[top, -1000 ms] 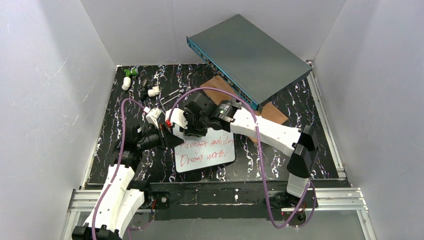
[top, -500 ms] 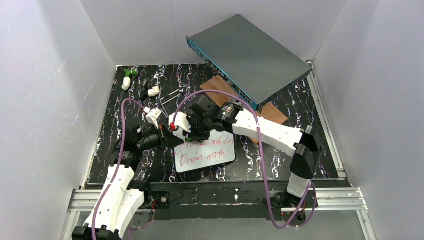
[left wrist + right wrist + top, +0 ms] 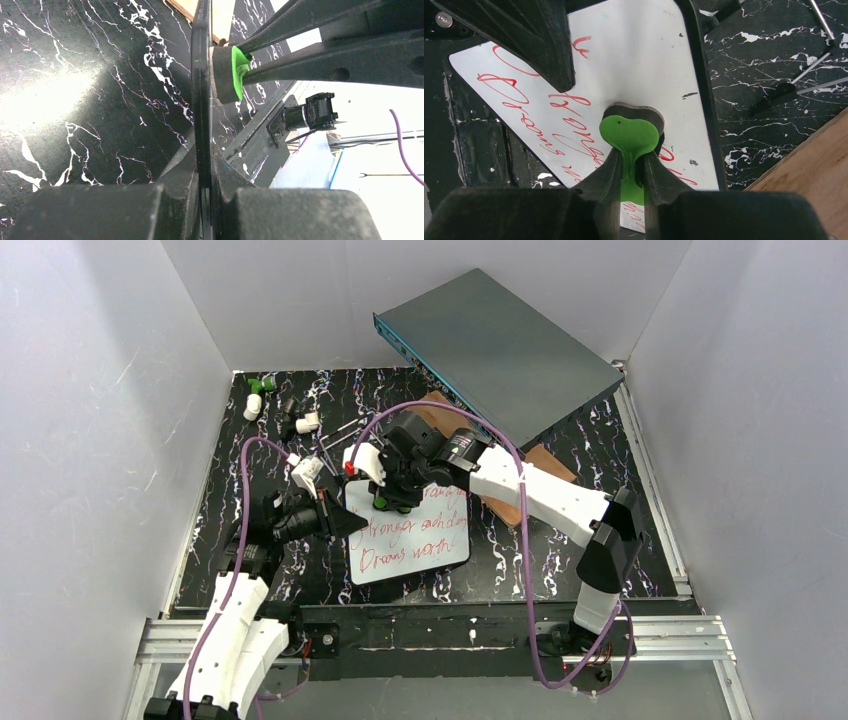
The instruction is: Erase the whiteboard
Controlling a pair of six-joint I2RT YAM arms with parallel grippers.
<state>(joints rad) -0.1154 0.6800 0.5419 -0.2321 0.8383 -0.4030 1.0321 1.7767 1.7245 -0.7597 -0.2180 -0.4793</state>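
Note:
The whiteboard lies in front of the arms and carries lines of red handwriting. My left gripper is shut on its left rim. In the left wrist view the board shows edge-on between those fingers. My right gripper hovers over the board's far left part, shut on the stem of a green eraser. In the right wrist view the eraser presses its dark felt pad onto the white surface among the red strokes. The left wrist view shows the pad flat against the board.
A grey-teal metal box leans at the back right over a brown wooden plank. Small white and green pieces and thin metal rods lie at the back left. The rods and the plank flank the board.
My right gripper has slid the eraser toward the back and a little right along the board's upper part. The left gripper has kept its hold and place.

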